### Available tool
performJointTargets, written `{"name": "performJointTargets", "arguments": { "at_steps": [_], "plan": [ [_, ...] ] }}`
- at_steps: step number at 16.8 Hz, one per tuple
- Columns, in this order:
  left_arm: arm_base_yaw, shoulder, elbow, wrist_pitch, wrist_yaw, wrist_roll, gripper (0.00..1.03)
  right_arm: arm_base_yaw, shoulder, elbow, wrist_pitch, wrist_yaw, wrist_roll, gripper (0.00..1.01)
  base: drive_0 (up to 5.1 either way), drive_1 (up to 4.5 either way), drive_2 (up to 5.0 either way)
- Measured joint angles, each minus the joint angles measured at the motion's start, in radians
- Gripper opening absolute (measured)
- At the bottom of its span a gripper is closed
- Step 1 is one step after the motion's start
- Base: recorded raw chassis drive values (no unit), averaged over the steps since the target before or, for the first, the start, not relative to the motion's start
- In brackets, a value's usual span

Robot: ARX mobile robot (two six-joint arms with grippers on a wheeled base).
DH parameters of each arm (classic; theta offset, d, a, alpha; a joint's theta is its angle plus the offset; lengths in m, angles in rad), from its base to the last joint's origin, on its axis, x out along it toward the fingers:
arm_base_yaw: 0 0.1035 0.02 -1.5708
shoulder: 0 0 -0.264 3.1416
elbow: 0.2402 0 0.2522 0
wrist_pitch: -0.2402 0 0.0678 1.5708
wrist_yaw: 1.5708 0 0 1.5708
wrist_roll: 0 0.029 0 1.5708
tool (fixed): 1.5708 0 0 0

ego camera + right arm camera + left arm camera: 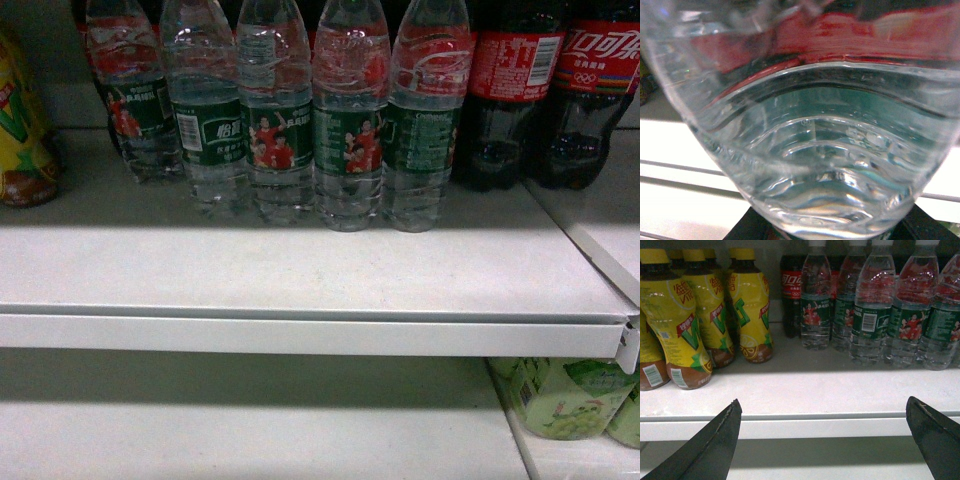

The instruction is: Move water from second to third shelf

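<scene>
A: Where is the water bottle [805,130]?

B: It fills my right wrist view, pinched in the right claw [825,232], upright above the shelf [670,150]. My left claw [822,440] hangs spread, farther off.

Dark tapered gripper [830,440] fingers (matte)

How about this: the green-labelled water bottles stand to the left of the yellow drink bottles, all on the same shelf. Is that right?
Not quite. The water bottles stand to the right of the yellow drink bottles, not the left, as the left wrist view shows. The rest holds: their labels are green, and both groups share the same shelf.
</scene>
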Motion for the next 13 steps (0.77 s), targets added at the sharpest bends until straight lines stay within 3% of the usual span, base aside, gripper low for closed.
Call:
{"name": "performJointTargets", "arguments": {
  "at_steps": [13],
  "plan": [
    [0.000,0.000,0.000,0.000,0.000,0.000,0.98,-0.015,-0.003,0.000,0.000,0.008,0.002,0.40,0.0,0.00,0.0]
  ]
}}
